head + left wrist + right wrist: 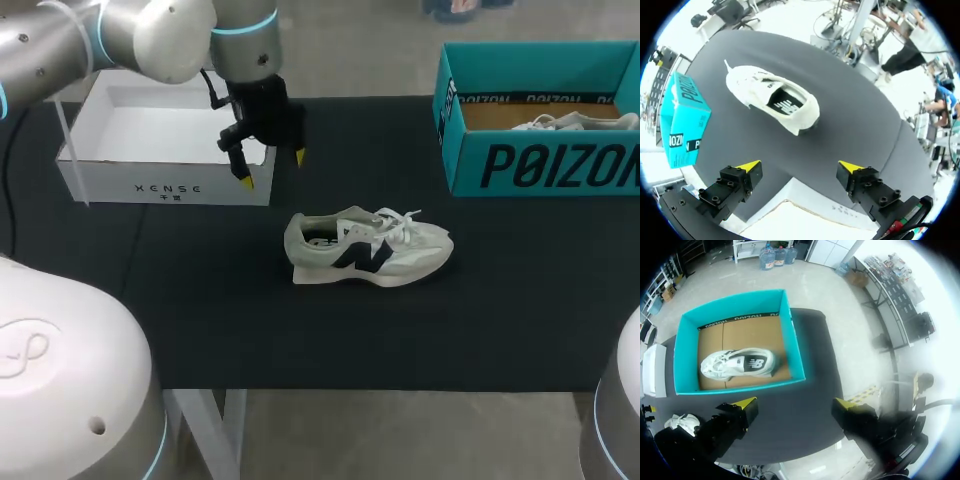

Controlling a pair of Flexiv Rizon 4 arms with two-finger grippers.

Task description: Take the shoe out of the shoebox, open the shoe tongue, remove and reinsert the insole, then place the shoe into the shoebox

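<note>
Pale shoe (370, 250) lies apart, ahead of spread-fingered left gripper (273, 168).

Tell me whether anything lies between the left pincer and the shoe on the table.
Nothing visible does. The left pincer hangs open above the front corner of the white box, and only bare black table lies between it and the shoe. In the left wrist view the shoe sits ahead of the open fingers, unobstructed.
</note>
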